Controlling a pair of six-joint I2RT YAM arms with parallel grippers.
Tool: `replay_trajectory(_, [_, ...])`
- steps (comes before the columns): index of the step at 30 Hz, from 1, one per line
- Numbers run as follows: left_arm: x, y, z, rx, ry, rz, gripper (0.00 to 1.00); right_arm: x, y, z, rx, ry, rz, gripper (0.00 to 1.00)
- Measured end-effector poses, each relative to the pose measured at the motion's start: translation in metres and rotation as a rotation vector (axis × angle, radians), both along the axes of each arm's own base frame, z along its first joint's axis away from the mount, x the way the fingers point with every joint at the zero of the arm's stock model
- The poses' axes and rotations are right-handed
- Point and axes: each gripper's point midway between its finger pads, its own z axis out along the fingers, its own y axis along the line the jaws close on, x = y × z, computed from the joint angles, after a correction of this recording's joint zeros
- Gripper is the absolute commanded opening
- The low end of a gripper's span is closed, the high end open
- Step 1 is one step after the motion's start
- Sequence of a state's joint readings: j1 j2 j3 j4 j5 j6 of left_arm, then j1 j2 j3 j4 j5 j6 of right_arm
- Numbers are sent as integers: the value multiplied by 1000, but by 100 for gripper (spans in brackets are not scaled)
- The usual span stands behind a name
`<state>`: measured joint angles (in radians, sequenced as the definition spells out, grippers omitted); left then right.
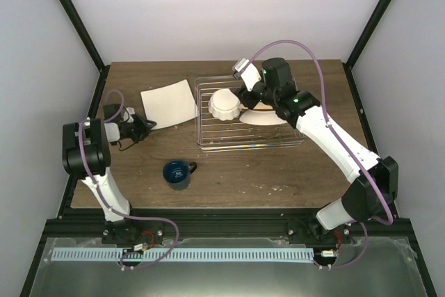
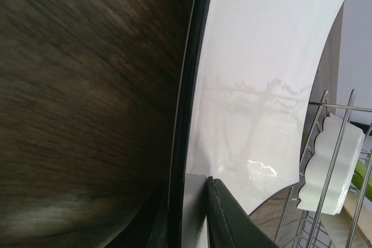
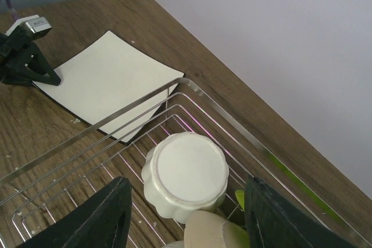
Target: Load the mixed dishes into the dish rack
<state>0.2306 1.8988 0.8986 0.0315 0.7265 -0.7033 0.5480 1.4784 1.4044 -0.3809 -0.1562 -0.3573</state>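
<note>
Lying flat, the white square plate (image 1: 168,103) aims a corner at the left gripper (image 1: 147,127), seemingly pinching it.

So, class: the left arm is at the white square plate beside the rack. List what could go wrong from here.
1. The left gripper has its jaws on only a corner of the white square plate; it may slip or swing when lifted.
2. The right gripper hangs over the dish rack, above the small bowl; the plate's way in may cross it.

Dark wood table (image 1: 278,172), pale lilac walls (image 1: 222,12), black corner posts (image 1: 73,15)
</note>
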Motion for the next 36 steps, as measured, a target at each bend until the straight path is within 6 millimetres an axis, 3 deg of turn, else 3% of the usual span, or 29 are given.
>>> replay_trajectory(8, [-21,3,5,-63,-27,22,0,-5,9,-4,29,34,50,54])
replay_trajectory(13, [-37,21,15,-122,-58,89,0,-9,21,-12,69,89,99,54])
replay_trajectory(18, [-39,38,37,-144,-141,147,0,-7,33,-21,94,141,133,54])
replay_trajectory(23, [-49,52,32,-185,-139,247,0,-3,43,-29,104,176,162,54])
replay_trajectory(27, [-52,51,32,-225,-141,278,0,-2,50,-32,115,197,186,55])
replay_trajectory(31, [-48,50,45,-261,-183,277,0,6,60,-31,142,222,202,55])
replay_trajectory(36, [-41,51,82,-263,-294,256,0,16,72,-29,173,260,212,57])
